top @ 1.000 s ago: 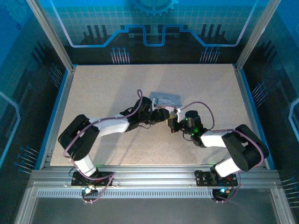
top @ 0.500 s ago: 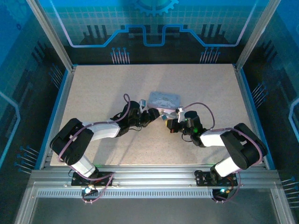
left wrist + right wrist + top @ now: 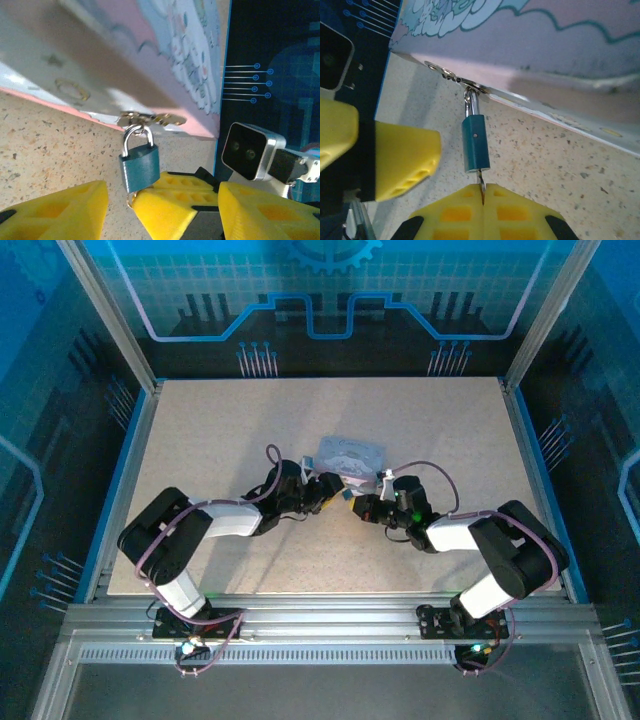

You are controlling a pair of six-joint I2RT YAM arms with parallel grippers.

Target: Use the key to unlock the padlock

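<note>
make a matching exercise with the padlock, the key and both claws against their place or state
Things:
1 padlock
2 key
3 left claw
4 right claw

Place or state:
a open, holding nothing
b pinched in a claw, tip at the lock's underside
c hooked onto the tin box
d shut

Pairs: 1-c; 2-b; 3-a; 4-d

Speckled beige table [image 3: 200, 430], pastel cartoon-printed tin [image 3: 352, 452] lying on it near the middle
</note>
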